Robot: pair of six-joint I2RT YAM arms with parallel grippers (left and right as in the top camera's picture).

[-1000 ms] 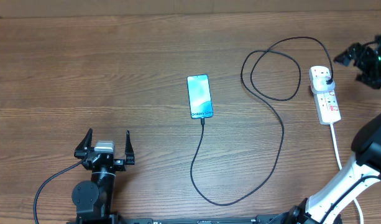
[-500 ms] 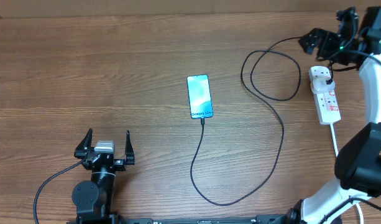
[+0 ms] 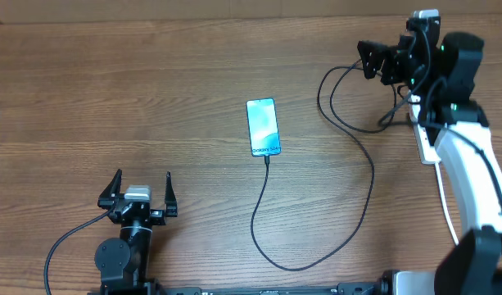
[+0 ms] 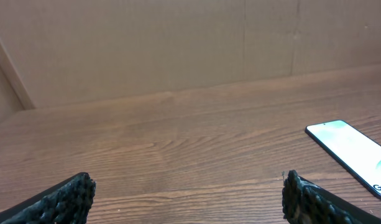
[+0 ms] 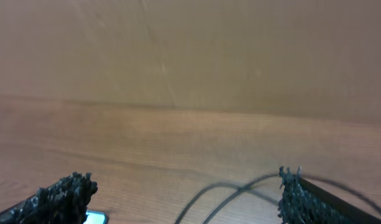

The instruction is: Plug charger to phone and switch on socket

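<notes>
Left gripper (image 3: 142,179): parked at the near-left of the brown wood-grain table (image 3: 111,82), black ribbed fingers (image 4: 66,199) spread wide, nothing between them.
Phone: the slim rectangular smartphone with the lit teal screen (image 3: 264,126) lies flat mid-table, well apart from both grippers; the left wrist view catches it (image 4: 355,149) off to the right.
Charger: the long thin black cable (image 3: 259,213) meets the phone's near short edge, sweeps down towards the front of the table, climbs right and coils in a loop beside the right arm. Its far end is hidden under that arm.
Right gripper (image 3: 368,61): up at the far right, above the cable loop, jaws fully apart and empty; its wrist view shows cable (image 5: 240,186) below.
Socket: the white elongated power strip (image 3: 423,146) sits at the right edge, mostly covered by the right arm; switches not visible.
</notes>
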